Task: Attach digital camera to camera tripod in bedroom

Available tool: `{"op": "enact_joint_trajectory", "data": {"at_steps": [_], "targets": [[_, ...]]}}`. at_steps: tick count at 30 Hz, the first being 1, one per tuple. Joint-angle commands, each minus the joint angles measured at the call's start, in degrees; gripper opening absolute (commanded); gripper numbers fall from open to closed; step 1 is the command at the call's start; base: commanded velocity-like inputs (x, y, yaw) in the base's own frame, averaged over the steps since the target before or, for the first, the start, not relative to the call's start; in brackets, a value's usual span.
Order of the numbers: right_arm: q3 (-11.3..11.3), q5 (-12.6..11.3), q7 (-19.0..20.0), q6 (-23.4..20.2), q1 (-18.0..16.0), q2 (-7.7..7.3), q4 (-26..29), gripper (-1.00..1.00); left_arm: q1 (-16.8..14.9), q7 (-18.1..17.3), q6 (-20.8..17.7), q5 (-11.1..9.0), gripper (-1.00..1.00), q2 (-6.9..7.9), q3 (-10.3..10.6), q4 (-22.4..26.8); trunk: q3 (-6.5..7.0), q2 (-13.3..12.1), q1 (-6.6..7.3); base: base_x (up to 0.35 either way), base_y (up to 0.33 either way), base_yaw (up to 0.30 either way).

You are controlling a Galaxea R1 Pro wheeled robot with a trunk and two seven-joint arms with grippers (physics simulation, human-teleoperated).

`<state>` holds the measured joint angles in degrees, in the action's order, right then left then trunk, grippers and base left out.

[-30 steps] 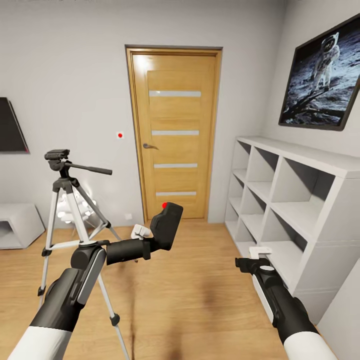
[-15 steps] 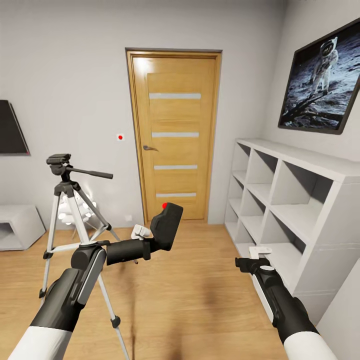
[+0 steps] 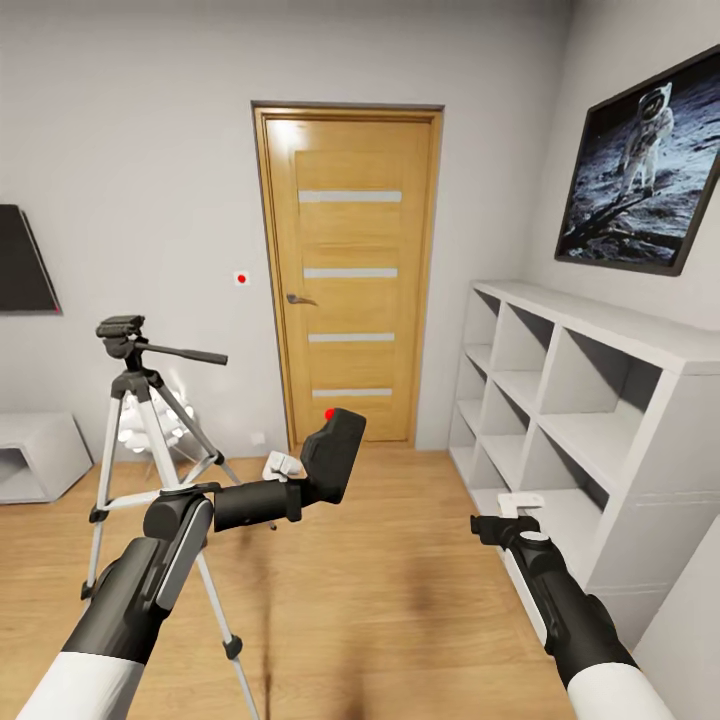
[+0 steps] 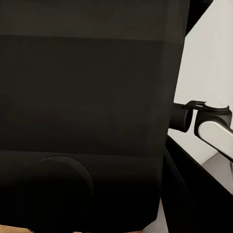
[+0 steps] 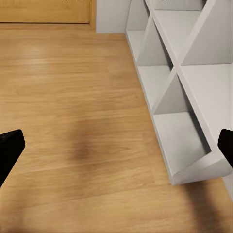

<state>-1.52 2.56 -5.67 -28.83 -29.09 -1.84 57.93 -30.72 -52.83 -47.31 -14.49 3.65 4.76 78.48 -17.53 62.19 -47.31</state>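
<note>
Item: camera (image 3: 332, 452) clenched in my left gripper (image 3: 300, 472) at frame centre, right gripper (image 3: 507, 520) spread empty; tripod (image 3: 140, 440) at left now sits lower in frame, signalling the view has shifted.

Open plank floor (image 3: 400, 600) runs from the near middle to the far door (image 3: 350, 270), giving room to pass between the arms. On the left the tripod (image 3: 140, 450) stands with legs splayed, one leg crossing behind the left arm (image 3: 150, 580); a white lamp (image 3: 150, 420) sits just behind it. The shelves (image 3: 590, 420) wall off the right side, close beside the right gripper (image 3: 505, 520).
</note>
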Motion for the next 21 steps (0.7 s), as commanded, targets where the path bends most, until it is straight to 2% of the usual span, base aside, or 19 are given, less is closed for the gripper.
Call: {"op": "enact_joint_trajectory", "data": {"at_steps": [1,21], "targets": [[0.03,0.25,-0.04,-0.35,-0.03,0.0,0.08,1.0,-0.05,-0.07,-0.22,-0.19,-1.0,0.04,0.06,0.01,0.11,-0.37,0.22,0.0,0.0,0.0],[0.03,0.25,-0.04,-0.35,-0.02,0.0,0.0,1.0,-0.07,0.0,-0.23,-0.28,-1.0,-0.01,0.01,-0.08,3.7,-8.39,4.62,0.0,0.0,0.0]]}}
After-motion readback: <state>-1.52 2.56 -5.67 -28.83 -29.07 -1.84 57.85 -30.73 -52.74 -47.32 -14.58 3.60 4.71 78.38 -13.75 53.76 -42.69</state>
